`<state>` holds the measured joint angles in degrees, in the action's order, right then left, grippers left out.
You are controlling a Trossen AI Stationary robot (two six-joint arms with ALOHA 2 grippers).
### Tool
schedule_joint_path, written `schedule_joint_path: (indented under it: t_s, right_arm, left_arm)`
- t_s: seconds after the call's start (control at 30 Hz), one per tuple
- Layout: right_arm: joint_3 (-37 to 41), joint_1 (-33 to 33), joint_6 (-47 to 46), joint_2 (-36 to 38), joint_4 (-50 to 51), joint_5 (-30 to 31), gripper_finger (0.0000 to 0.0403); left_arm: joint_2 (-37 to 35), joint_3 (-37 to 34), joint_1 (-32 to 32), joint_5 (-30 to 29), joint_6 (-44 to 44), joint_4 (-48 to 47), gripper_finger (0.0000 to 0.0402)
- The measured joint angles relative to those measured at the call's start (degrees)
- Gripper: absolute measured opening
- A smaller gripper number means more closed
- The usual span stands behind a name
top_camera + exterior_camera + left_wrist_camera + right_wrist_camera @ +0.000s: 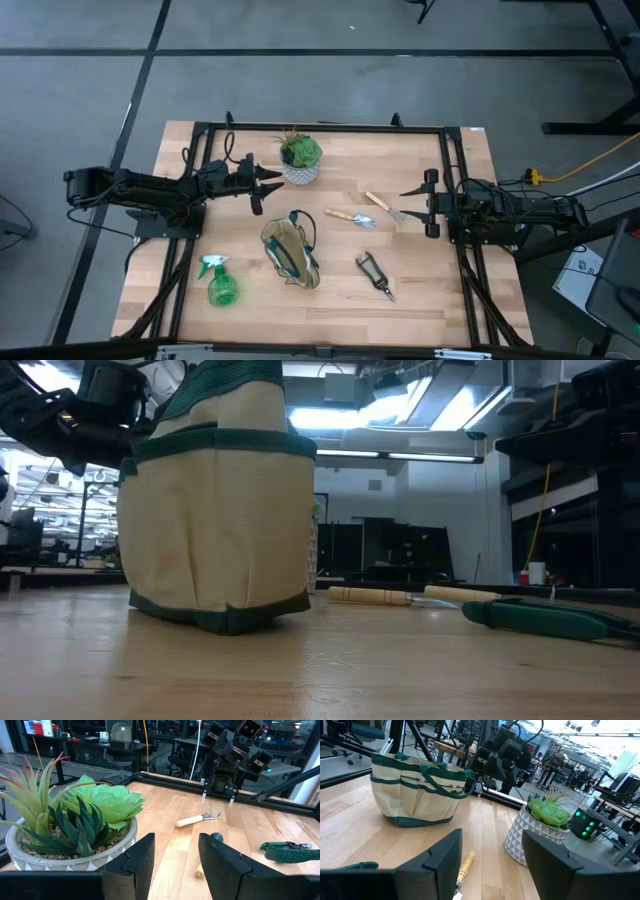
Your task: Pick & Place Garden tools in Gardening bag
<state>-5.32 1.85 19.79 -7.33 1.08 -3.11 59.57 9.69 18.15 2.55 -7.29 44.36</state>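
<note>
Nothing's been packed yet, all the tools are lying out on the wooden table [420, 290]. The gardening bag [290, 250] sits upright near the middle, tan fabric with dark green trim and its loop handles flopped over the top. From the low camera it fills most of the left side of the shot [220, 510].

The green spray bottle [220, 283] lies well off to the bag's left, toward the near edge. On the bag's other side, the trowel [350, 216] with a light wooden handle lies just past it, and the little hand fork [384, 206] sits right beside the trowel, toward the right arm. The black pruner [375, 275] is nearer the front edge, apart from both.

The potted succulent [300, 158] in its white patterned pot stands at the far side of the table, behind the bag.

The left gripper [268, 180] hovers just beside that pot, fingers spread apart and holding nothing. Its wrist camera shows the plant [75, 827] up close, with the fork [197, 818] further out on the wood.

The right gripper [410, 204] is over at the right side, pointing in toward the fork's tines, fingers also spread wide and empty. In its own view you can see the bag [417, 790], the pot [537, 832] and a wooden handle [465, 865] between its fingers.
</note>
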Motion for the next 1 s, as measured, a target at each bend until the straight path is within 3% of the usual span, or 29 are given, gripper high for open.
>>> schedule_joint_path:
  t_s: [0.23,0.53,0.8,1.0]
  right_arm:
    - [0.0,0.0,0.0,0.0,-0.4,3.3,0.021]
    - [0.0,0.0,3.1,0.0,-0.3,3.0,0.021]
    - [0.0,0.0,-7.4,0.0,-0.2,2.4,0.021]
    - [0.0,0.0,-9.3,0.0,-0.5,2.4,0.021]
  left_arm:
    - [0.0,0.0,0.0,0.0,0.0,0.0,0.0148]
    - [0.0,0.0,0.0,0.0,0.0,0.0,0.0148]
    - [0.0,0.0,0.0,0.0,0.0,0.0,0.0148]
    - [0.0,0.0,0.0,0.0,0.0,0.0,0.0148]
